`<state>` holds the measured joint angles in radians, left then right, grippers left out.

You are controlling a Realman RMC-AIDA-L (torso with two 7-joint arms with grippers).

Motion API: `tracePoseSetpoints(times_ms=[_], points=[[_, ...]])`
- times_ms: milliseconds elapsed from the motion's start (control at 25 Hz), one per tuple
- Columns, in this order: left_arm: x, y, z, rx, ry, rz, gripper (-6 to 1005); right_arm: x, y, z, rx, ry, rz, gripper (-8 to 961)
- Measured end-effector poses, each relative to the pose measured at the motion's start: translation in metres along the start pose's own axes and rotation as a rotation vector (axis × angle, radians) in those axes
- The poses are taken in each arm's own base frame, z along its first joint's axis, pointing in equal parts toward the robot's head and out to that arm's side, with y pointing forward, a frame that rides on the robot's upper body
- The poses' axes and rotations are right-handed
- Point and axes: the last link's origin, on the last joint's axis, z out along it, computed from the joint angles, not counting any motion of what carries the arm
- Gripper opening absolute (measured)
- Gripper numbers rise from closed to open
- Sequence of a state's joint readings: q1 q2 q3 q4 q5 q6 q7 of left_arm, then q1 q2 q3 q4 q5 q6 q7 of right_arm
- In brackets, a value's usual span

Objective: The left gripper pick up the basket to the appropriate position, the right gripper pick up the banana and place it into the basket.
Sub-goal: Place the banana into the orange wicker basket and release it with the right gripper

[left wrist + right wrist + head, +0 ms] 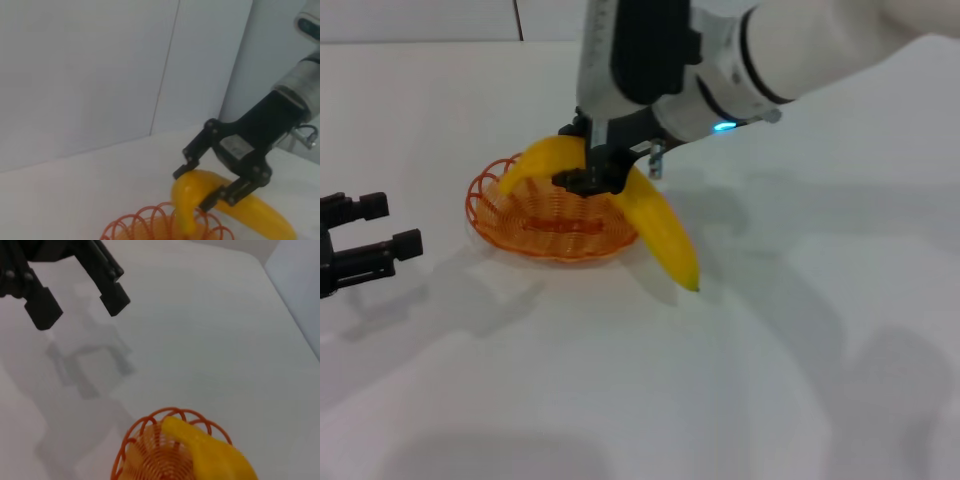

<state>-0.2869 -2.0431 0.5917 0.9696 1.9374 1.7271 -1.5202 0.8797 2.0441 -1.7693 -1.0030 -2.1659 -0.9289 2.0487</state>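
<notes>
The orange wire basket (545, 238) sits on the white table left of centre. The yellow banana (665, 235) hangs in the air above it, one end over the basket and the dark-tipped end over the rim, down towards the table. My right gripper (588, 172), with its white label, is shut on the banana's middle above the basket's rim. In the left wrist view its fingers (215, 199) clamp the banana (255, 212) above the basket (145, 226). My left gripper (398, 224) is open and empty, left of the basket and apart from it. It also shows in the right wrist view (80, 307), beyond the basket (142, 452) and banana (210, 455).
The white table (800, 340) carries nothing else that I can see. A pale wall (100, 75) stands behind it. The bulky silver-white right arm (800, 50) reaches in from the upper right.
</notes>
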Motion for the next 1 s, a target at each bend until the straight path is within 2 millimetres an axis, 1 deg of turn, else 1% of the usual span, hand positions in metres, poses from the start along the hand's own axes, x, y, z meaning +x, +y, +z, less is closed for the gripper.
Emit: tracePoseSetpoints(times_ms=[80, 240, 440, 800, 1000], points=[[0.0, 0.0, 0.001, -0.004, -0.001, 0.002, 797, -0.005, 0.0, 0.006, 0.012, 0.004, -0.029, 493], [0.002, 0.0, 0.006, -0.017, -0.001, 0.004, 797, -0.009, 0.001, 0.01, 0.025, 0.002, -0.055, 492], [0.004, 0.0, 0.008, -0.021, 0.002, 0.005, 797, -0.021, 0.006, 0.017, 0.032, -0.01, -0.101, 493], [0.006, -0.002, 0.013, -0.037, 0.004, 0.002, 797, -0.022, 0.008, 0.024, 0.017, 0.025, -0.138, 492], [0.006, -0.003, 0.014, -0.032, -0.007, 0.003, 797, -0.028, 0.006, 0.024, 0.02, 0.024, -0.155, 492]])
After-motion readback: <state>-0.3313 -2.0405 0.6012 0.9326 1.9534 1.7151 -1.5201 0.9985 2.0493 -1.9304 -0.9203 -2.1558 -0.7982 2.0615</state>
